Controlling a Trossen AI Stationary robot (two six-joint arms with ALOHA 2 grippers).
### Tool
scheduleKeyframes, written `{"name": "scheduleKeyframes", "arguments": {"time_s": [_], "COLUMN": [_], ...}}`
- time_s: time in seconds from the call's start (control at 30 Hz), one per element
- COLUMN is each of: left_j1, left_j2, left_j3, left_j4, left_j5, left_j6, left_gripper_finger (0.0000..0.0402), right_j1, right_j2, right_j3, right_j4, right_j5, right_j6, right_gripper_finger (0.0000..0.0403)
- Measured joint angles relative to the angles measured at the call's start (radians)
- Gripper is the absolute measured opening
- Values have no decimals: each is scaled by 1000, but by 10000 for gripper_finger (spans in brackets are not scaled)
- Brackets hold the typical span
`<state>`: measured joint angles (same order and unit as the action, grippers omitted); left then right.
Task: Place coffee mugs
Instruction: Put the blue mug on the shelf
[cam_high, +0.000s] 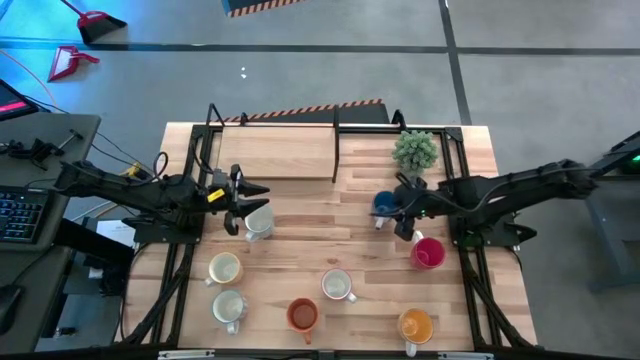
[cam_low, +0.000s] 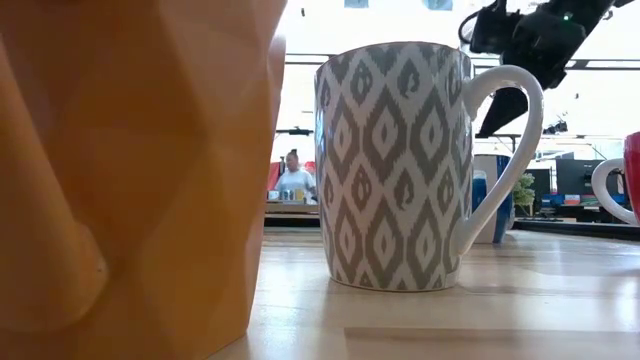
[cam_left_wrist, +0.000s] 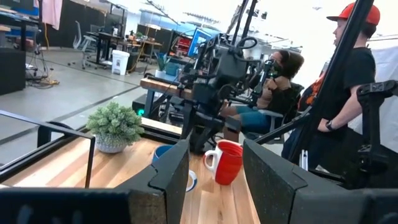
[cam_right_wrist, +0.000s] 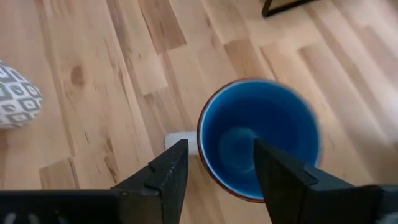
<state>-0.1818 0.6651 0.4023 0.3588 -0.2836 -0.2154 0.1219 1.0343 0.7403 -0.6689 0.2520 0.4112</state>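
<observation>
While both arms hang over the back half of the table, six mugs sit up front and two more are under the grippers.

Left gripper is on the left side w/ its fingers spread, over a pale mug that stands upright on the wood. Can't tell from the overhead view if a finger touches the rim or just hovers over it. Its wrist cam looks past the fingers across the table, wide gap btwn them, nothing in it.

Right gripper is on the right side, also spread, above the blue mug. From the wrist cam the mug is upright on the table, white handle sticking out sideways, fingers apart w/ the mug's near rim btwn them, no visible pinch.

Other mugs:
- red mug just in front of the right gripper, near the blue one
- cream mug and another white one front left
- red-orange mug front centre
- grey-patterned white mug mid-front; it fills the low cam
- yellow-orange mug front right

Small potted plant at the back right corner, behind the blue mug. Ppl visible in the room beyond the table.
</observation>
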Motion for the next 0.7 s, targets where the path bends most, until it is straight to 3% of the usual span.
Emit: {"name": "scheduleKeyframes", "arguments": {"time_s": [0.7], "left_j1": [0], "left_j2": [0], "left_j3": [0], "left_j4": [-1], "left_j5": [0], "left_j6": [3], "left_gripper_finger": [142], "right_j1": [-5], "right_j2": [187], "right_j3": [0], "right_j4": [78], "right_j5": [-21], "right_j6": [-52], "right_gripper_finger": [161]}}
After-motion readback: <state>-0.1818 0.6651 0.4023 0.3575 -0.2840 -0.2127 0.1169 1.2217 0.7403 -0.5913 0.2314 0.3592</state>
